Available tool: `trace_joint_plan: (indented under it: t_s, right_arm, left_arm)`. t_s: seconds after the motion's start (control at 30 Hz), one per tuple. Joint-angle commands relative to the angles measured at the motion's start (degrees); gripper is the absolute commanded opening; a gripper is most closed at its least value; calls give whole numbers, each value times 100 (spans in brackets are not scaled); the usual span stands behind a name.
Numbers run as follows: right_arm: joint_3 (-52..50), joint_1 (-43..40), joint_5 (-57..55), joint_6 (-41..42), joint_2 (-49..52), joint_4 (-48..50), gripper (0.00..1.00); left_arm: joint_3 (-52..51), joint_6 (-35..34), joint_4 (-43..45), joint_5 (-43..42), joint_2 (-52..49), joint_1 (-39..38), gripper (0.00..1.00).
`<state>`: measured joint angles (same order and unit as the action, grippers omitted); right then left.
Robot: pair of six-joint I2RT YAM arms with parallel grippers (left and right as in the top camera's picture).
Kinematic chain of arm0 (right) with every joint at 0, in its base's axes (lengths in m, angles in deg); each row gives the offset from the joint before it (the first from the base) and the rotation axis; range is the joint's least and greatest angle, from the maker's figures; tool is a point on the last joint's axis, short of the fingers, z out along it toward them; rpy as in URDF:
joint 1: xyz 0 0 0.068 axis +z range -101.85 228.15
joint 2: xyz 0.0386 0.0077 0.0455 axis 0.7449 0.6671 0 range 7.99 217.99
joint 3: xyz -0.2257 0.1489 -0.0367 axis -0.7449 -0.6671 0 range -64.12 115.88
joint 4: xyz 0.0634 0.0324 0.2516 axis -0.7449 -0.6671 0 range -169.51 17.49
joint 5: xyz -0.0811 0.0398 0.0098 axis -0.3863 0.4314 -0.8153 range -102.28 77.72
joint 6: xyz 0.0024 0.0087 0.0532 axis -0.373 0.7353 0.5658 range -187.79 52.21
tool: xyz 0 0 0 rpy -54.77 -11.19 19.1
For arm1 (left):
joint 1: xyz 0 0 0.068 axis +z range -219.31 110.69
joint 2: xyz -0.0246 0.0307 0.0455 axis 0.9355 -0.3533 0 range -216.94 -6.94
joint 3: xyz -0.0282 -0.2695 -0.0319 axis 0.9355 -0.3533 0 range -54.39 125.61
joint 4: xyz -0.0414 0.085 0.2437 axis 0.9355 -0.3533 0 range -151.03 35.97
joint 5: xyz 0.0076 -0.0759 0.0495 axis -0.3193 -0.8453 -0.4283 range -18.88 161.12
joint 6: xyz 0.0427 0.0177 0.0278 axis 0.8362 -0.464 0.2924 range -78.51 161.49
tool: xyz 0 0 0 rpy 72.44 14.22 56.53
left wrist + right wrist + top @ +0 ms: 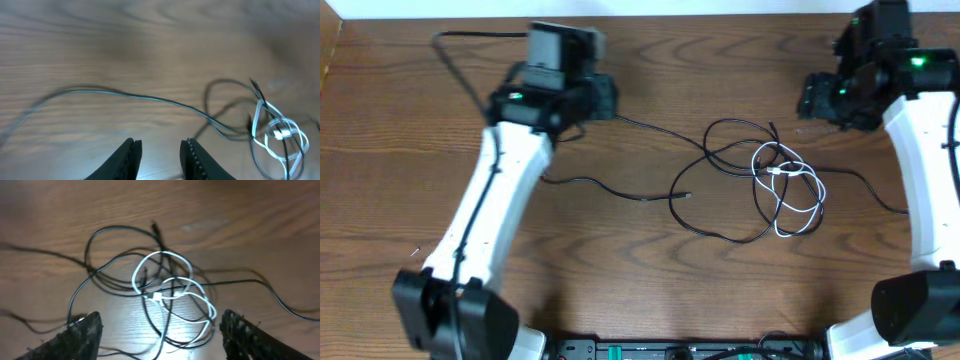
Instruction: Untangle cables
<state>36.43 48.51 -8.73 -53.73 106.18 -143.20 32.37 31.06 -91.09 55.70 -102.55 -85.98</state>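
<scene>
While weighing which arm to send, finding the cables (pixel 772 172) lying bunched right of centre on the table (pixel 650 280), with black loops crossing over and under one white cable (pixel 162 253). From overhead, placing the right gripper (pixel 161 317) near that bunch, just beyond it toward the far edge, and the left gripper (pixel 161 145) well apart from it, off to the left. Reading the right gripper from its own wrist view as standing wide and holding nothing, with the knot (pixel 155 295) sitting dead ahead, between the lines of its fingers (pixel 80 335). Reading the left gripper as standing only narrowly parted, likewise gripping nothing, with a single black strand (pixel 125 94) running crosswise in front of it and trailing away to the knot on its right. Judging the bunch as stretching roughly from far-left to near-right, with loose tails straying out on both sides. Leaning toward the right arm for the knot, keeping the left for that long strand.
</scene>
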Motion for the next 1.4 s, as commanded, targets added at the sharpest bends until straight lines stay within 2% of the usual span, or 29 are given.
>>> trace_joint_plan:
  t_s: [0.0,0.2,0.43,0.53,0.77,0.97,1.27,1.37]
  right_arm:
    - [92,-212,4,90,42,-7,75]
    - [92,-387,4,90,42,-11,77]
    - [92,-380,2,81,42,-13,77]
    - [92,-380,2,46,42,-42,77]
    - [92,-380,0,46,42,-70,77]
    - [92,-380,0,46,42,-68,79]
    - [92,-380,0,46,42,-70,79]
    - [92,-380,0,46,42,-76,80]
  left_arm:
    - [-42,37,164,-90,-437,-568,31]
    - [-42,302,693,-109,-1088,-1657,32]
    - [-42,339,1209,-107,-1749,-2592,37]
    - [-42,339,1327,-107,-1939,-2796,38]
    - [-42,332,1506,-107,-2153,-3025,46]
    - [-42,332,1626,-107,-2332,-3195,47]
    - [-42,337,1954,-107,-2389,-3445,71]
    - [-42,350,2114,-13,-2487,-3576,74]
